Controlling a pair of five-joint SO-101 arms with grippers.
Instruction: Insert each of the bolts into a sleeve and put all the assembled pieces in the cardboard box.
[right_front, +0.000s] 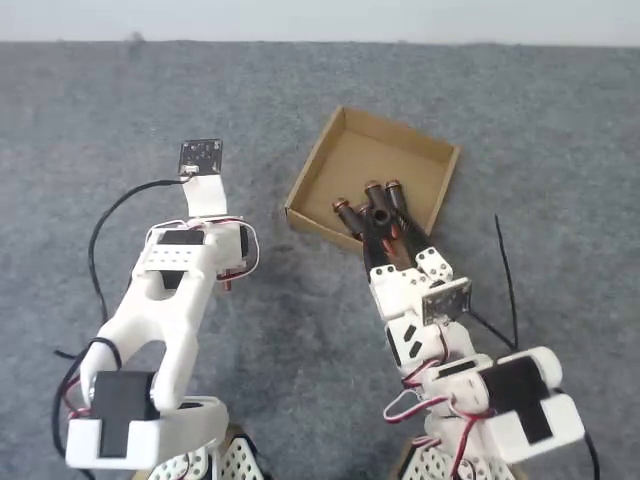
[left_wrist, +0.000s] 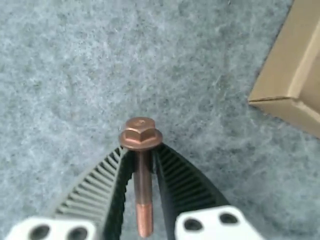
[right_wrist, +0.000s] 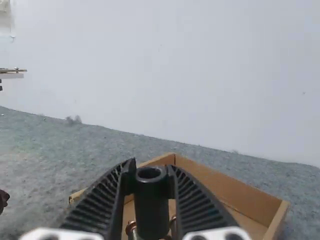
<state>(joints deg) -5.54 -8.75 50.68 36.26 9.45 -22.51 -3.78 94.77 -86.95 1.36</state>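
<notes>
The left end effector (left_wrist: 142, 150) is clamped on the shank of a copper-coloured hex-head metal bolt (left_wrist: 141, 134), above the grey felt desk (left_wrist: 75, 60) and left of the brown cardboard box (right_front: 315, 160). The right end effector (right_wrist: 150, 169) pinches a black tubular sleeve (right_wrist: 151, 200) upright above the box's near wall. Both parts look rigid, light and smooth, and could pivot. Mid-body grips suit them.

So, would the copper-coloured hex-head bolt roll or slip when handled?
The copper-coloured metal bolt looks rigid and heavy for its size. Its smooth shank might slip in the left gripper; the hex head and grey carpet should limit rolling.
</notes>
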